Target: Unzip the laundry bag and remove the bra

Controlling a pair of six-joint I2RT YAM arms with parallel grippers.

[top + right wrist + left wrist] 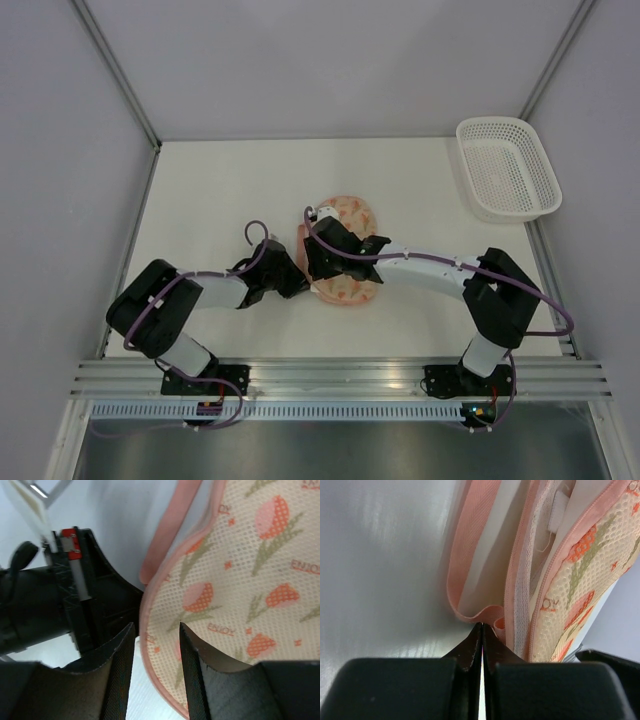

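Observation:
The laundry bag, cream mesh with orange-pink flowers and pink trim, lies mid-table. My left gripper is at its left edge, shut with its tips pinching the fold of the pink loop. My right gripper is open, and its fingers straddle the bag's pink rim, the patterned mesh beside them. In the left wrist view the bag gapes along the zip. A white lace strip shows inside; I cannot tell whether it is the bra.
A white plastic lattice basket stands at the far right of the table. Grey walls close in the table on the left, back and right. The left arm's black body sits close beside my right fingers.

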